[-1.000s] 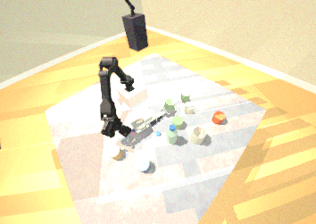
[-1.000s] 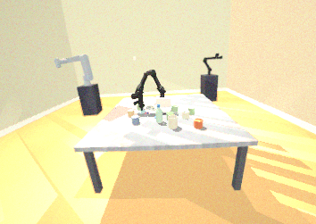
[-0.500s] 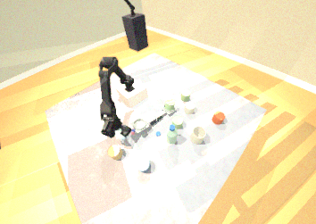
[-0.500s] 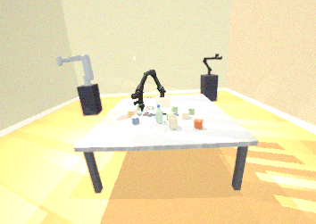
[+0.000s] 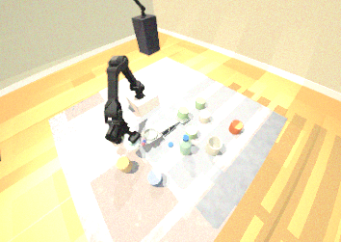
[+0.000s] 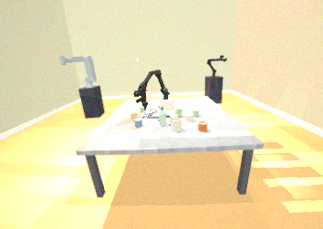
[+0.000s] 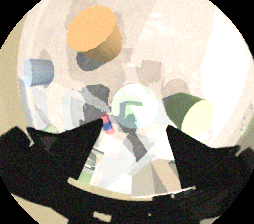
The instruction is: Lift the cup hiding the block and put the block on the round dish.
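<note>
My gripper [image 5: 131, 138] [image 7: 133, 126] is open and low over the table, left of the balance [image 5: 170, 128]. In the wrist view a pale green cup [image 7: 134, 106] stands between the spread fingers, seen from above, with neither finger pressing on it. A small red and blue block [image 7: 107, 125] [image 5: 143, 141] lies just beside that cup, near my left fingertip. The round dish [image 5: 146, 134] is right of the gripper, next to the block. The second pale green cup [image 5: 183, 113] stands on the far end of the balance.
An orange cup [image 5: 123, 163] [image 7: 94, 32] and a blue cup [image 5: 154, 177] [image 7: 37, 71] stand near the front. A dark green cup [image 7: 189, 112] stands upright. A green bottle [image 5: 185, 146], a blue ball [image 5: 170, 145], a cream cup [image 5: 213, 146] and a red cup [image 5: 235, 126] stand to the right.
</note>
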Controlling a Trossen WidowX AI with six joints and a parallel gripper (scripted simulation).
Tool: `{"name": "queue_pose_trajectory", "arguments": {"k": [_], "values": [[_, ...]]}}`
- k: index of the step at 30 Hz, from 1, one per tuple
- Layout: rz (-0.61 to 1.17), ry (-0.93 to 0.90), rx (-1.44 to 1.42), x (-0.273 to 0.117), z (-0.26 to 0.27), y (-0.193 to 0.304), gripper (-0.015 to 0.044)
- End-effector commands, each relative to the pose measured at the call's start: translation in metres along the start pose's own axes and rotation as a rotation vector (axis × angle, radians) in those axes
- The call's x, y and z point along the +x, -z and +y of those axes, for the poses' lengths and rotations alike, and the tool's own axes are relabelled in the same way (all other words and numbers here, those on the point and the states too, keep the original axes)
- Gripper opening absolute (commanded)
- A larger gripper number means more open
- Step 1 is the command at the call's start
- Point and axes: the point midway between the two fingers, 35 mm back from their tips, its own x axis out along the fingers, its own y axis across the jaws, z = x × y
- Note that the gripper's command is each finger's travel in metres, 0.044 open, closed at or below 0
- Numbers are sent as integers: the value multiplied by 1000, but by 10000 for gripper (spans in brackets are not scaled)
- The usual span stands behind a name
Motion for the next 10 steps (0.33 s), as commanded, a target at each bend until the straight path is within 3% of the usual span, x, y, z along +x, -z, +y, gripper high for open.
{"name": "queue_pose_trajectory", "arguments": {"k": [1, 5, 10], "values": [[6, -3, 16, -9, 0, -1, 440], [0, 0, 1, -48, -1, 2, 440], [0, 0, 0, -51, -1, 3, 440]]}}
